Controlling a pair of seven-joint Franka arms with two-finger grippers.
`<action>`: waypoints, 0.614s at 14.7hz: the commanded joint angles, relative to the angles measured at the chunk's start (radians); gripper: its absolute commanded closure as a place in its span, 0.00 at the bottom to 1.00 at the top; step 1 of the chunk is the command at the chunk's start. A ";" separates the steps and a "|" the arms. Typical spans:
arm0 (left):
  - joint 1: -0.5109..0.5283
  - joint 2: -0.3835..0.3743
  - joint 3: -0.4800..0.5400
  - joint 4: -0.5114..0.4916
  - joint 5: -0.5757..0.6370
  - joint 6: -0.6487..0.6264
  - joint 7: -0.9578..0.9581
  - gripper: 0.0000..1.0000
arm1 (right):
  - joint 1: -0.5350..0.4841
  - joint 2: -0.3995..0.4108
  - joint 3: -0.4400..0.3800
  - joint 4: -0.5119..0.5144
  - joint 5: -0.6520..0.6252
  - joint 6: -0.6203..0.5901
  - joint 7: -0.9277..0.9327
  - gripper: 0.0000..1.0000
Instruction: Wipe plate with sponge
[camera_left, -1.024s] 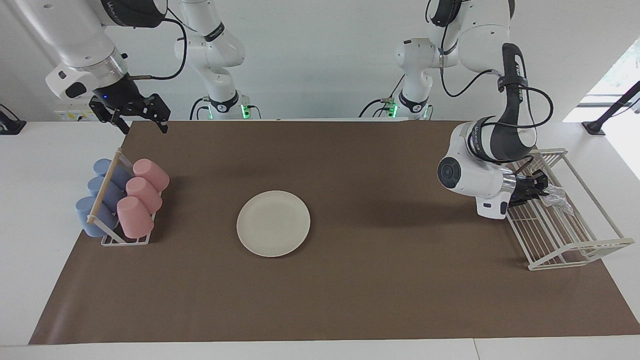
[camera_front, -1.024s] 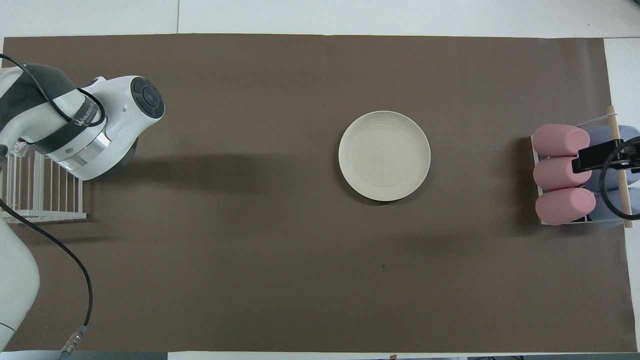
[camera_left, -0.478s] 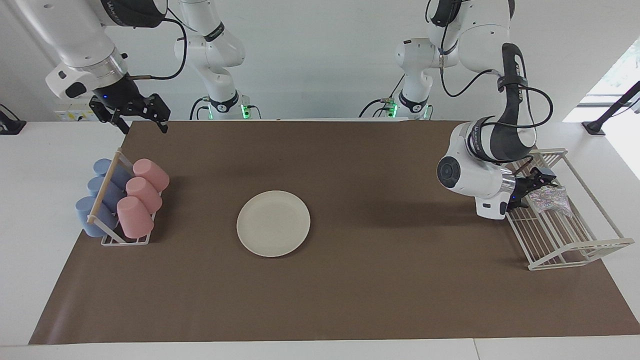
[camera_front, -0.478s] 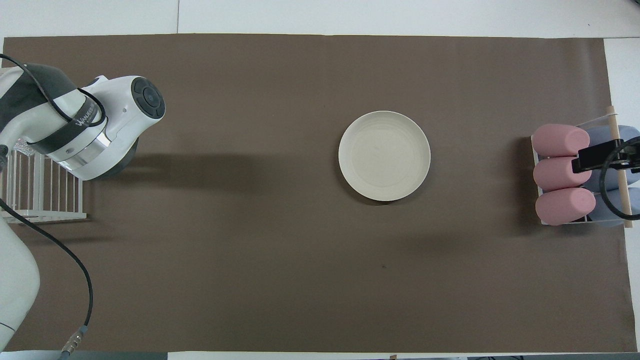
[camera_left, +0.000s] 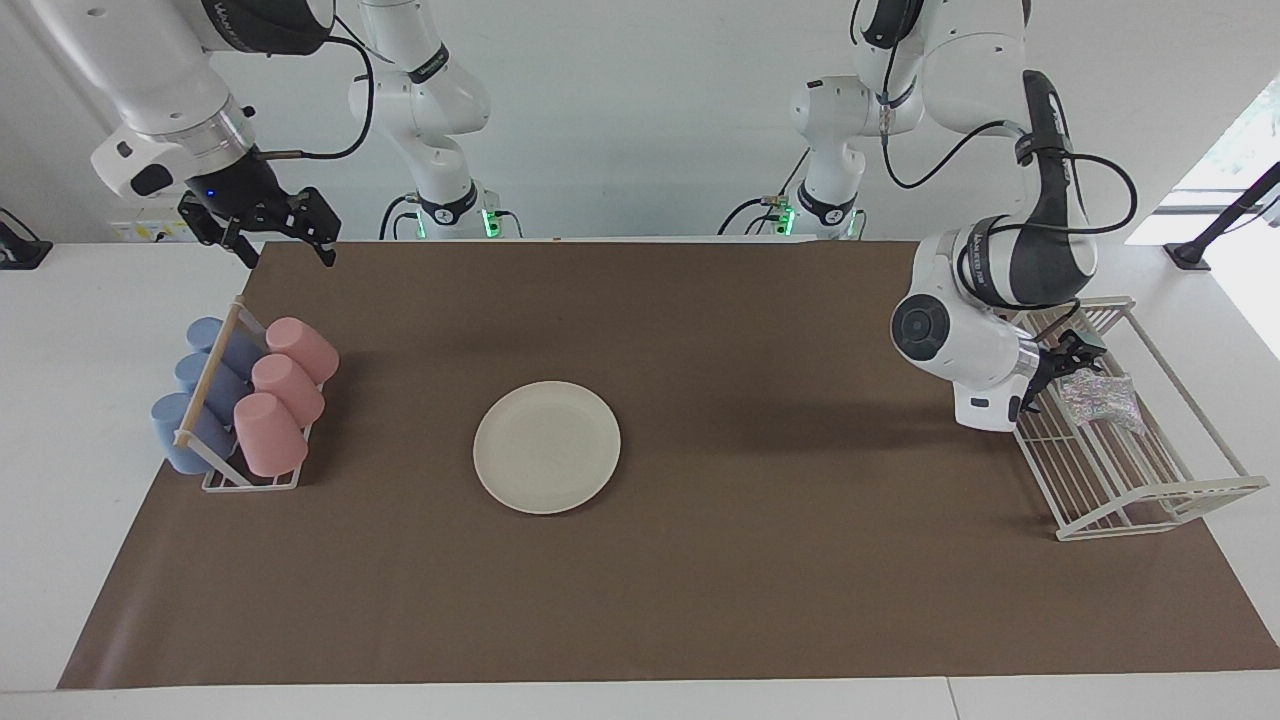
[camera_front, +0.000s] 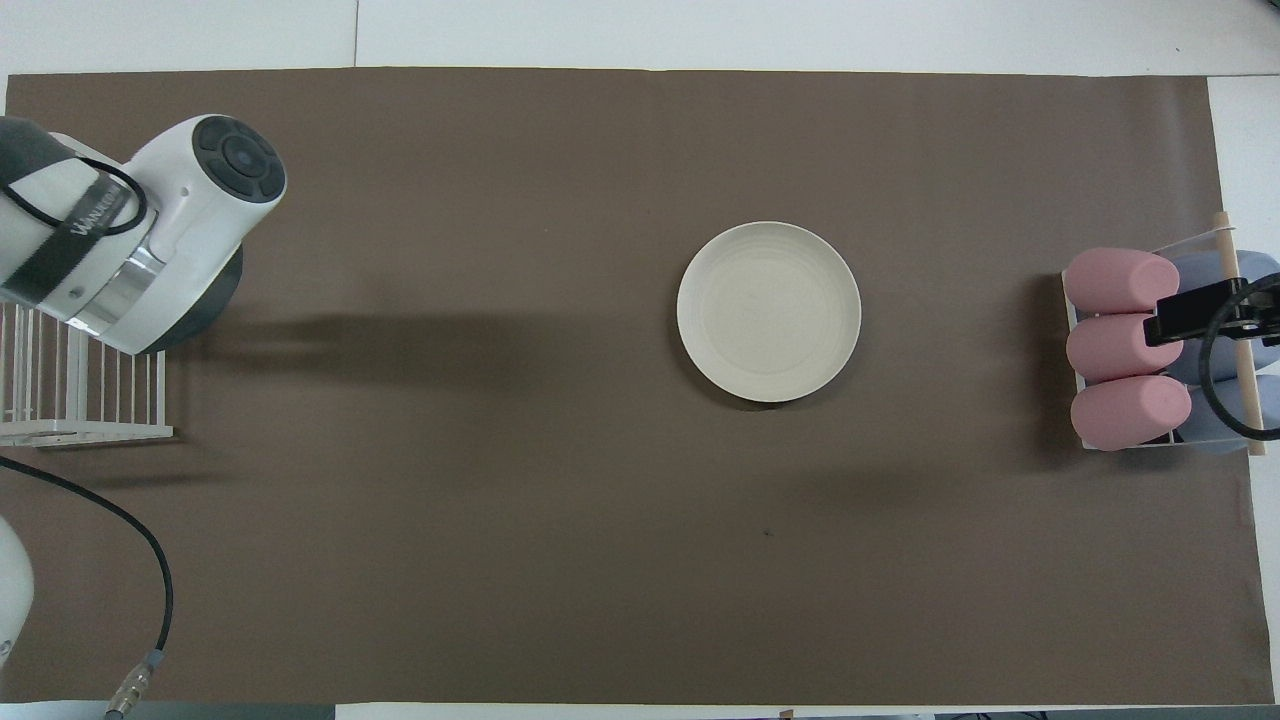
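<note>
Left gripper (camera_left: 1062, 362) reaches into the wire rack (camera_left: 1150, 500), fingers open, the sponge (camera_left: 1095, 395) released. Lift clear of the wires first. Plate (camera_left: 547, 447) waits mid-desk; right gripper (camera_left: 285, 235) waits, fingers spread, holding nothing.

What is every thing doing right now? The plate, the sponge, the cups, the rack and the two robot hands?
plate: flat on the brown mat, bare, untouched.
sponge: released by the left end effector, on the wire rack.
wire rack: on the table at the left arm's end.
pink cups: on their sides in the cup rack.
blue cups: on their sides beside them.
right end effector: open, waiting above the cups.
</note>
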 joint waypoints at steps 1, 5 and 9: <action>0.055 -0.086 -0.005 0.038 -0.159 0.024 0.171 0.00 | -0.004 -0.013 0.005 -0.010 -0.017 0.007 0.009 0.00; 0.073 -0.142 0.005 0.082 -0.379 -0.004 0.214 0.00 | -0.003 -0.013 0.004 -0.007 -0.018 0.006 0.010 0.00; 0.078 -0.265 0.005 0.072 -0.672 -0.060 0.273 0.00 | -0.003 -0.013 0.004 -0.006 -0.038 0.004 0.012 0.00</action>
